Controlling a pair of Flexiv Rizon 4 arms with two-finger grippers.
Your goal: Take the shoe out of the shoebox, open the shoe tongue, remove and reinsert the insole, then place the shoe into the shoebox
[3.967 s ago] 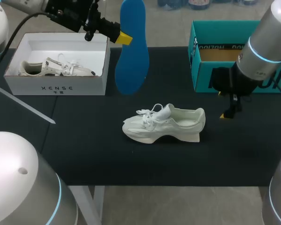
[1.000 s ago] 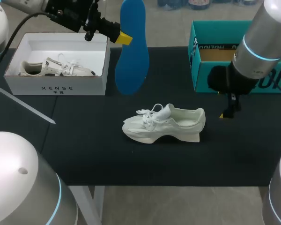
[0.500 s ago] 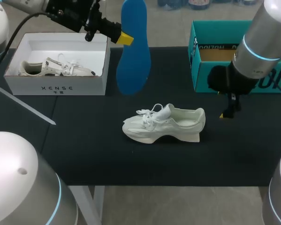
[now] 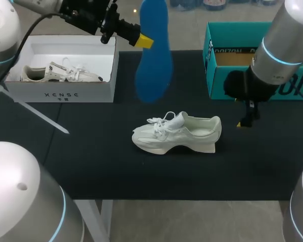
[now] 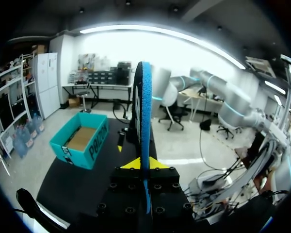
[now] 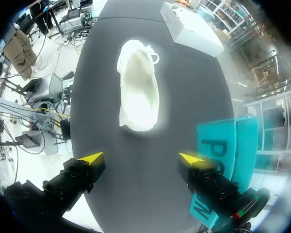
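The left gripper is clamped on the blue insole by its side edge near the middle, so the insole hangs edge-down above and behind the white trainer, well clear of it. The trainer stands on its sole on the black table, its opening facing up and its heel toward the right gripper. That gripper's fingers are apart and empty, just beyond the trainer's heel, with the teal shoebox farther behind the heel.

The step in hand looks like reinsertion. It would go best if the insole's lower end enters the trainer's opening first, tilted toward the toe and in line with the trainer's length. The right gripper should pinch the heel collar so the light trainer cannot slide or tip
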